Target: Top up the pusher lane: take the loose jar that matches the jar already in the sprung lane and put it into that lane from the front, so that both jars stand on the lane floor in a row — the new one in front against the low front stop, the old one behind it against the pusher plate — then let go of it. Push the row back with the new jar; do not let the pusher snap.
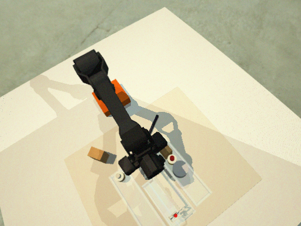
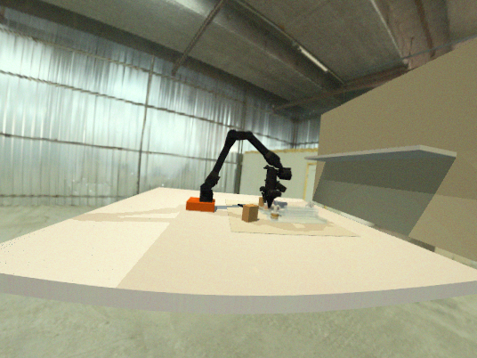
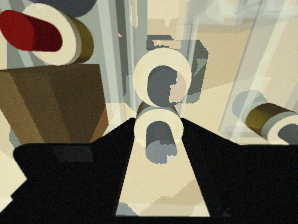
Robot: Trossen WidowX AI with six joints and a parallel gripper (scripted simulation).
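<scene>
On the left, corrugated metal wall (image 2: 67, 116). Inward from the counter's (image 1: 194, 53) (image 2: 147, 263) near edge, fingers (image 1: 145, 168) (image 2: 270, 206) closed on grey-knobbed jar (image 3: 140, 128); lookalike jar (image 3: 142, 75) directly ahead, long axes roughly parallel. Judged next: steady rearward push, resisting pusher. Right: wall shelf (image 2: 387, 153).

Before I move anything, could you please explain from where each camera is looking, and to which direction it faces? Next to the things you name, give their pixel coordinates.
Top: high above the table, facing down; shows the arm, its orange base (image 1: 104, 108) (image 2: 200, 205) and the tool from above.
Exterior: beside the table, slightly above its surface, looking across it; shows the whole arm from the side.
Wrist: on the arm near the tool (image 3: 159, 150), looking past its dark fingers at a held pale-topped jar (image 3: 159, 125) and the lanes; no other arm part is recognizable.
Shared: top and wrist both show the red-knobbed jar (image 1: 172, 159) (image 3: 65, 37).
</scene>
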